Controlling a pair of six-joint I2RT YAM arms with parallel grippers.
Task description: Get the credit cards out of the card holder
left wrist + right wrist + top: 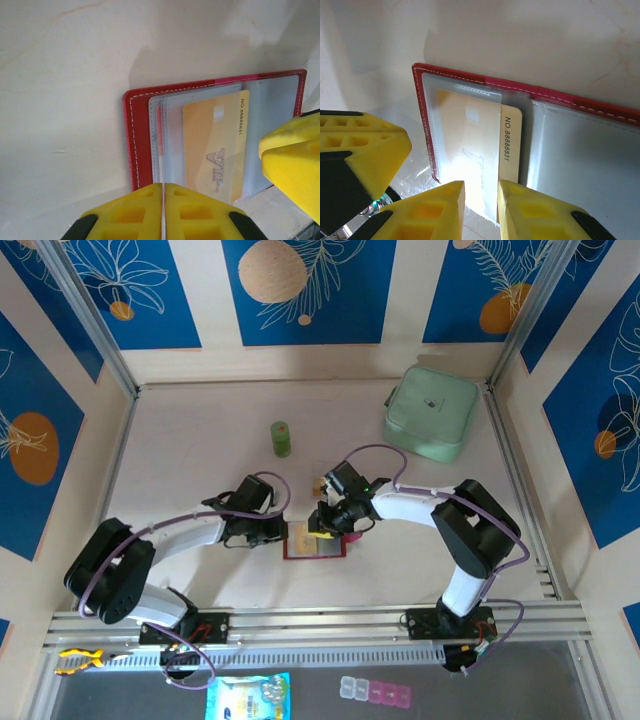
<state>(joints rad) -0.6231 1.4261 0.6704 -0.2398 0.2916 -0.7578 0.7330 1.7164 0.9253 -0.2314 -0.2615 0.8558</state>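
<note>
The red card holder (315, 548) lies open and flat on the table between both arms. Its greyish clear pockets (172, 135) hold an orange-yellow credit card (215, 140) marked VIP. One long edge of that card (511, 145), with a printed number, pokes out of its pocket. My left gripper (163, 187) is shut, its tips at the near edge of the card holder (142, 130) by the pockets. My right gripper (481, 187) stands narrowly open over the pocket's near edge, card and sleeve showing in the gap. The two grippers (285, 533) (325, 527) sit close together.
A small green bottle (281, 438) stands behind the card holder. A mint-green pouch (431, 412) lies at the back right. On the front ledge are a blue packet (248, 697) and a clear pill box (375, 692). Walls enclose three sides.
</note>
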